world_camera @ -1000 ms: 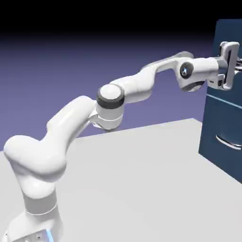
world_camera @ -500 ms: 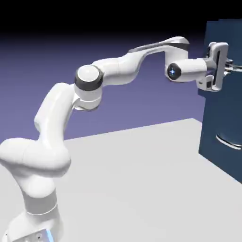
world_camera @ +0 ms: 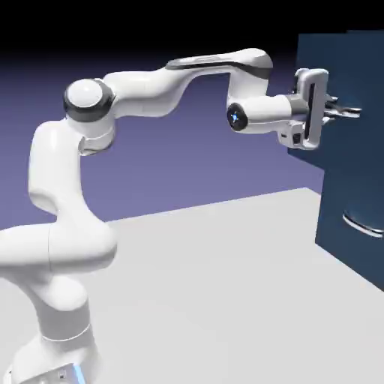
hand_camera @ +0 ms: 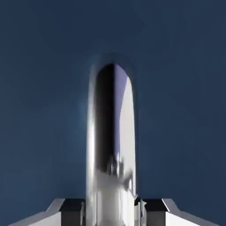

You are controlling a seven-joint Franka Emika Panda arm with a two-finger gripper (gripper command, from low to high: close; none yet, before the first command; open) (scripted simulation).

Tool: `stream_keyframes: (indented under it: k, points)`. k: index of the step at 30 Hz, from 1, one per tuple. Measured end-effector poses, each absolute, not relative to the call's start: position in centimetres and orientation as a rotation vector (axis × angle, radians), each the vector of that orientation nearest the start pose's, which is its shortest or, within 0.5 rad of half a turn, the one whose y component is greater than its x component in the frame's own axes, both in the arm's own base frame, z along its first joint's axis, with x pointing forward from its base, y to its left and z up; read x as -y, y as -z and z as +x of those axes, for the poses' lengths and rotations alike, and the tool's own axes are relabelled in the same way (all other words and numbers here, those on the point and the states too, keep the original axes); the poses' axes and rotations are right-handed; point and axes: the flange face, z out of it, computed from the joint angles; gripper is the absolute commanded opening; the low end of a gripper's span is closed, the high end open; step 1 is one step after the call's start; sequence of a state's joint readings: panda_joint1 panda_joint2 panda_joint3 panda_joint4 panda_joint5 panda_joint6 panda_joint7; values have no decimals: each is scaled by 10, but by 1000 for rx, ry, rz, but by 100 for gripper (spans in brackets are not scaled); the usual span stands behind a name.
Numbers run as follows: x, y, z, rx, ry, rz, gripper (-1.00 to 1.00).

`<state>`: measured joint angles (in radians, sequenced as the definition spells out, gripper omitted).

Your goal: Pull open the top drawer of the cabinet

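Our gripper [world_camera: 330,112] is clamped on the slim silver handle [hand_camera: 111,132] of the top drawer, one fingertip on either side of the bar in the hand view. Just beyond the fingers is the drawer's dark navy front [world_camera: 322,67]; it stands out from the cabinet [world_camera: 341,191], clear of the lower part, so the top drawer is partly open. Below it the lower drawer's handle [world_camera: 364,225] is untouched.

We judge that the pull is well under way, and that what is left is more of the same straight draw. The likeliest trouble is a slip: the bar is smooth, shiny and curved, and the pads bear on only a short stretch of it, so a sudden jerk could let it slide out from between them. If our pull drifts sideways or upward instead of following the drawer's own line, the handle could twist in the grip or the drawer could bind in its slides. Our white arm [world_camera: 142,94] is folded back over its base, with the elbow bent, and we may find less room to retreat as the drawer comes out; the wrist could then tip and pry at the bar. Pulling on hard past the drawer's stop would strain the grip as well.
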<state>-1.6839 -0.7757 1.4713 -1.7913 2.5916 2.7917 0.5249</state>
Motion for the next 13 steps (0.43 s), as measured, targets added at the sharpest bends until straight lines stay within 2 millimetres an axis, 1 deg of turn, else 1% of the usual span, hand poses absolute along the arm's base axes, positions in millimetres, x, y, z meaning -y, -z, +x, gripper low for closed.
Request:
stream_keyframes:
  k: [10, 11, 13]
  points:
    - [-46, -566, 512, -1482, 613, -614, -100]
    - [-46, -566, 511, -1482, 613, -614, 100]
    - [-46, -566, 511, -1482, 613, -614, 100]
